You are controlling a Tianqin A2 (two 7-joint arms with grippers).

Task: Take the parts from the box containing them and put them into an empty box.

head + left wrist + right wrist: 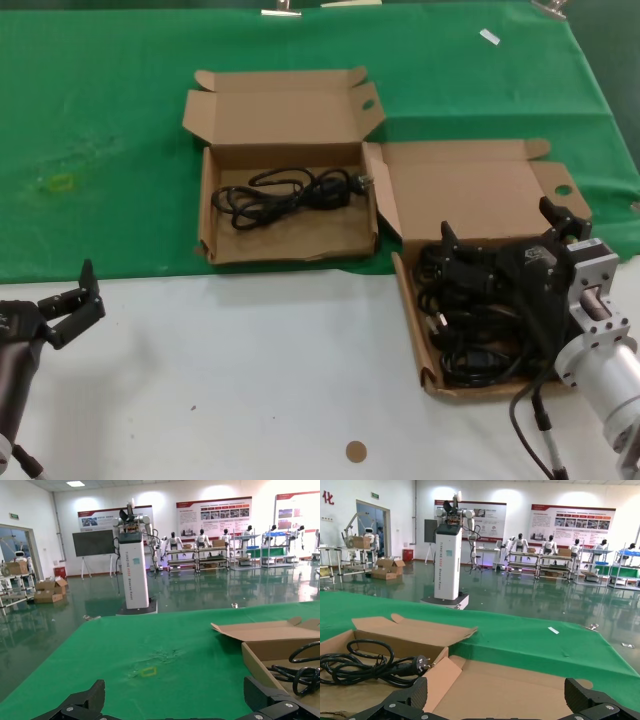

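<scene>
While our left tool [75,305] idles agape at the bench's left edge, our right tool [505,240] hangs spread directly over the cords [480,320] piled in the right-edge box [412,310].

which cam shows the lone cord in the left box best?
Head view: the whole cord lies coiled on the left box floor, plug toward the right wall. The right wrist view shows it closer but side-on; the left wrist view catches only loops at the frame edge.
</scene>
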